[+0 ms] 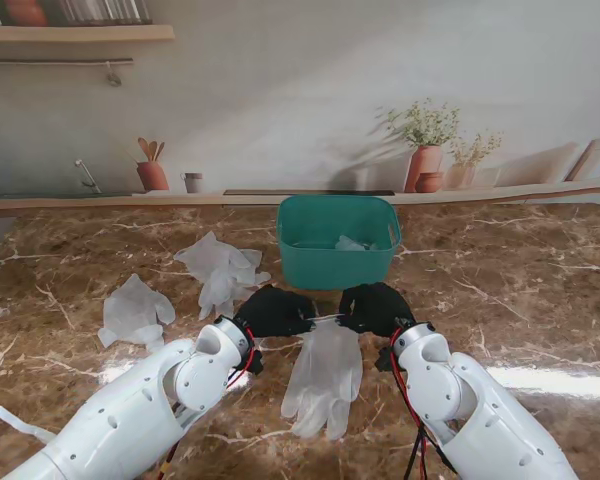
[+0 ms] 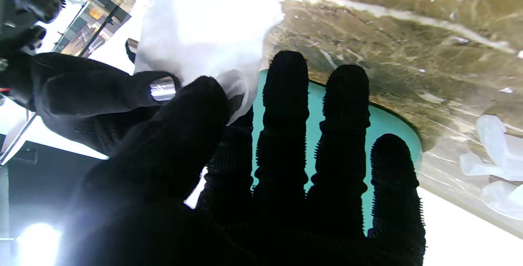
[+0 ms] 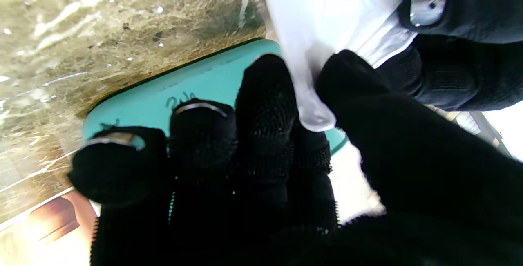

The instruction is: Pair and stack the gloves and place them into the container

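Translucent white gloves, teal container, black knit-covered left hand and right hand, white arms, brown white-veined marble table

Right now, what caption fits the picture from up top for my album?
Both black hands, left hand and right hand, pinch a clear glove by its cuff before the green container.

Nothing readable is showing anywhere. Dark scribbled marks are showing on the teal container wall in the right wrist view, but they are too blurred to make out as letters.
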Robot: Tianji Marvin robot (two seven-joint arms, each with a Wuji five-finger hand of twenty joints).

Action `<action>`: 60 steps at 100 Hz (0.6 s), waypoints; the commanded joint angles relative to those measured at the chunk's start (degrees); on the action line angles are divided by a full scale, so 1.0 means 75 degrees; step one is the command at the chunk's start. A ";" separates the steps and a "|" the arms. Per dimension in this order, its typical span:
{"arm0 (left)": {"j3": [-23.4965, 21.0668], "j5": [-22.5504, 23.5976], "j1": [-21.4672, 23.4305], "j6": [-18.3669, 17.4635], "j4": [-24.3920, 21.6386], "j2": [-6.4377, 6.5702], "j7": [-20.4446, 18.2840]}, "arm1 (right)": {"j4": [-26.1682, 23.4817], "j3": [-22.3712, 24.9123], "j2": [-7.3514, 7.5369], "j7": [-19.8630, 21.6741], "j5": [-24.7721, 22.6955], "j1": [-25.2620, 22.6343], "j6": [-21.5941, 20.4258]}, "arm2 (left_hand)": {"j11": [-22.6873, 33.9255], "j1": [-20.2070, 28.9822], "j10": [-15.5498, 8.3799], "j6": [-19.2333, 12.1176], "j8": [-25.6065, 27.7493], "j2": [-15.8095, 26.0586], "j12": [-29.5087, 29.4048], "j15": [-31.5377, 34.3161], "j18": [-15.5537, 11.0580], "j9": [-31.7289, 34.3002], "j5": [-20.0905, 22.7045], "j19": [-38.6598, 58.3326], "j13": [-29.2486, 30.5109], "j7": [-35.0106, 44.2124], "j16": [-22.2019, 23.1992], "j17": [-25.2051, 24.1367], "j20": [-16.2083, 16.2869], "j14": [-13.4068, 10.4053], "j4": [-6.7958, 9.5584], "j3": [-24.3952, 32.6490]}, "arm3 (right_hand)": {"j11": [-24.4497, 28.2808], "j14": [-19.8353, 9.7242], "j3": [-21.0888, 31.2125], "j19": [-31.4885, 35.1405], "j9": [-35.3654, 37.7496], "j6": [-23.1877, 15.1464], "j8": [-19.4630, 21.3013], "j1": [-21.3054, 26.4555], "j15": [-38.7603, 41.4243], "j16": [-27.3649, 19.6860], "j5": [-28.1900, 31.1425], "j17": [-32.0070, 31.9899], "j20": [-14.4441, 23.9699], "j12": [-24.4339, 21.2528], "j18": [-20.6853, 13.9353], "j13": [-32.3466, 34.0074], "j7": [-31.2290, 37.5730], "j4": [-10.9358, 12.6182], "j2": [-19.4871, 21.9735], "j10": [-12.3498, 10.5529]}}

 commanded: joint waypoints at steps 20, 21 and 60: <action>0.0417 0.0142 -0.0328 0.0379 0.0554 -0.0217 0.0347 | 0.1059 -0.0562 -0.0123 -0.0732 -0.0496 0.0580 0.0008 | 0.0164 0.0010 -0.0034 -0.0263 -0.0064 0.0105 0.0107 0.0360 -0.0111 0.0163 -0.0043 0.0372 -0.0001 0.0247 0.0035 -0.0013 0.0015 -0.0071 -0.0178 0.0277 | 0.0106 -0.0209 0.0118 0.0480 0.0372 -0.0407 -0.0033 -0.0001 0.0035 -0.0045 0.0018 -0.0040 0.0029 0.0028 -0.0156 0.0316 0.0084 -0.0139 0.0062 -0.0132; 0.0430 0.0162 -0.0335 0.0406 0.0565 -0.0220 0.0364 | 0.1102 -0.0585 -0.0129 -0.0780 -0.0516 0.0603 0.0008 | 0.0153 0.0006 -0.0038 -0.0262 -0.0079 0.0113 0.0102 0.0347 -0.0114 0.0139 -0.0046 0.0372 -0.0018 0.0239 0.0026 -0.0016 0.0011 -0.0104 -0.0179 0.0271 | 0.0095 -0.0213 0.0118 0.0467 0.0369 -0.0424 -0.0031 -0.0006 0.0014 -0.0054 0.0012 -0.0057 0.0025 0.0025 -0.0161 0.0317 0.0082 -0.0140 0.0065 -0.0138; 0.0345 0.0383 -0.0182 0.0757 0.0443 -0.0159 0.0408 | 0.1632 -0.0904 -0.0080 -0.1102 -0.1107 0.0875 0.0442 | -0.0966 -0.0688 0.0013 0.0447 -0.0964 0.0515 -0.0828 -0.1917 -0.0959 -0.3105 -0.1123 -0.1290 -0.2676 -0.2930 -0.1550 -0.1006 -0.1719 -0.0369 -0.0041 0.0828 | -0.2744 -0.0191 -0.0324 -0.2674 -0.2141 -0.0041 0.1165 -0.1496 -0.4829 -0.1293 -0.1257 -0.3533 0.0242 -0.1163 -0.0419 -0.1746 -0.3875 0.1001 0.0654 -0.0140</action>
